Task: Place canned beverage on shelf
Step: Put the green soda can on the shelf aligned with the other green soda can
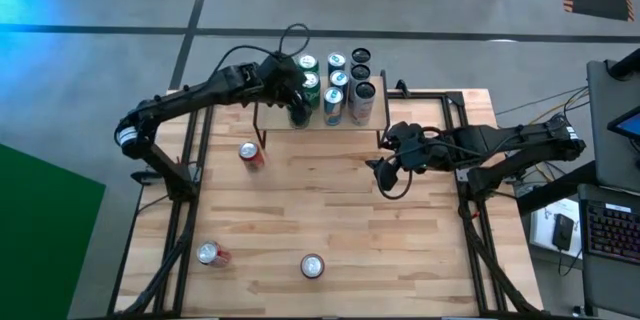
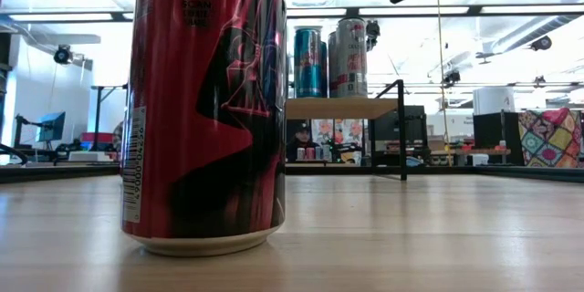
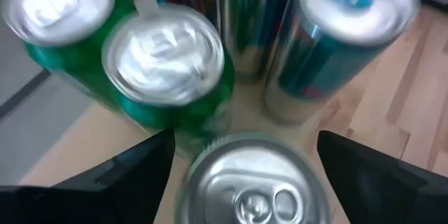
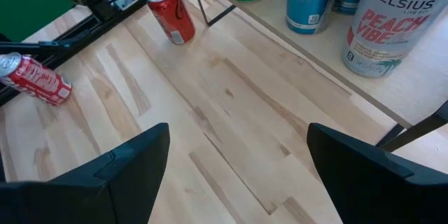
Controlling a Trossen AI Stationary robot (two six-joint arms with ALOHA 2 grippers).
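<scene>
My left gripper [image 1: 299, 112] is over the shelf [image 1: 370, 125] at its left end, fingers spread wide on either side of a silver-topped can [image 3: 253, 182] that stands upright on the shelf. Can sits dead centre between the fingers in my left wrist view, long axis vertical, top facing the camera. Can't tell whether the pads touch its wall; looks like a gap both sides, so I judge it released, not pinched.

2 green cans [image 3: 170, 70] stand just behind it, near-touching, with taller cans beyond. Any sideways swing clips them. So the exit is straight up along the can's axis, then back.

My right gripper [image 1: 392, 165] hovers over the table [image 1: 330, 210] just in front of the shelf's right end, also spread, holding nothing.

3 cans left on the table: red can [image 1: 251, 154] upright just in front of the shelf's left end, closest to my left arm; another red can [image 1: 211, 254] upright front-left; a third [image 1: 313, 266] upright front-centre, reachable by either arm.
</scene>
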